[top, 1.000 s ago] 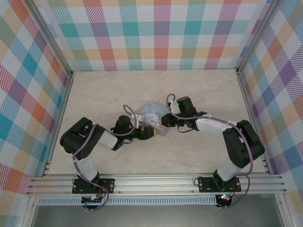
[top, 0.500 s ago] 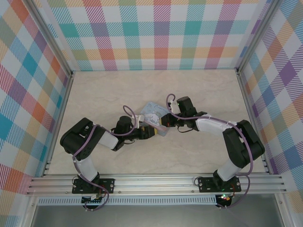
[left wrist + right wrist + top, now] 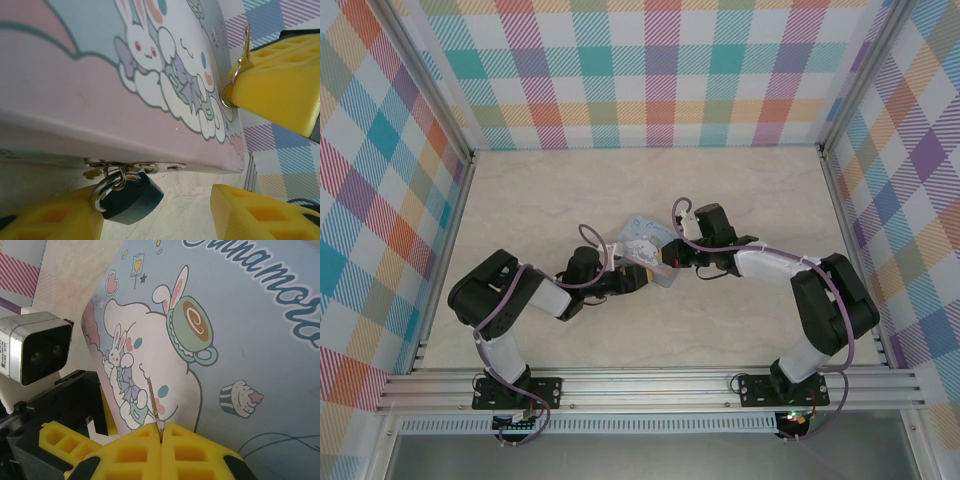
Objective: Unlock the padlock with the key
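Note:
The padlock point(image 3: 129, 199), small and dark teal with a silvery shackle, hangs from the hasp on the pale blue cartoon tin point(image 3: 100, 85). My left gripper point(image 3: 162, 212) is open around it. The lock body rests against the left finger point(image 3: 50, 220), with a wide gap to the other finger point(image 3: 260, 215). My right gripper point(image 3: 161, 432) is shut on the key point(image 3: 154, 400), whose thin blade sticks up over the tin's lid point(image 3: 240, 330). In the left wrist view the key point(image 3: 245, 42) and its ring show at the right gripper's yellow finger point(image 3: 280, 85). From above, both grippers meet at the tin point(image 3: 642, 240).
The tin lies tilted near the middle of the marble-look table point(image 3: 740, 190). Checked walls point(image 3: 650, 70) close in the back and both sides. A metal rail point(image 3: 650, 385) runs along the near edge. The left wrist camera housing point(image 3: 35, 352) sits close to the right gripper.
The left arm's wrist has edged slightly at the tin's near side. The right arm and the tin have not visibly moved.

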Robot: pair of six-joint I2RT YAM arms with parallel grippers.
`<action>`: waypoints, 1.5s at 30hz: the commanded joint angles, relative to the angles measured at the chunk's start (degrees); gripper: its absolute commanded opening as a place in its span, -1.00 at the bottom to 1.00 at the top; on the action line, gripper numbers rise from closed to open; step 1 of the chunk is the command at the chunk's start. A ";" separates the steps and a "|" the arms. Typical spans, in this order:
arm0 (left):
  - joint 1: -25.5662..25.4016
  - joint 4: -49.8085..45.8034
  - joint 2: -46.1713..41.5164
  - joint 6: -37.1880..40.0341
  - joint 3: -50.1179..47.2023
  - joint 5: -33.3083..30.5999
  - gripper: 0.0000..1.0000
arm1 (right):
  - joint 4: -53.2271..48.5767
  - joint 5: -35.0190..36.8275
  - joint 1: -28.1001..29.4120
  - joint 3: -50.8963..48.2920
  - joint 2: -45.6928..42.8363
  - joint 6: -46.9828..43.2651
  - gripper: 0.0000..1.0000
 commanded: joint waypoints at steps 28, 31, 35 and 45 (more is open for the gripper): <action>-5.09 8.70 -1.42 -5.25 -2.67 -7.50 -0.12 | -1.51 0.36 0.08 0.16 1.65 0.03 -0.98; -5.41 8.71 -1.52 -5.49 -2.92 -8.38 -0.14 | -1.53 0.34 0.08 0.08 1.60 0.03 -0.98; -5.76 8.72 -1.74 -5.60 -3.23 -9.28 -0.18 | -1.42 0.31 0.04 -0.01 1.55 0.12 -0.98; -5.86 6.30 -1.47 -5.90 -3.24 -11.37 -0.26 | -1.38 0.28 0.04 -0.19 1.39 0.21 -0.98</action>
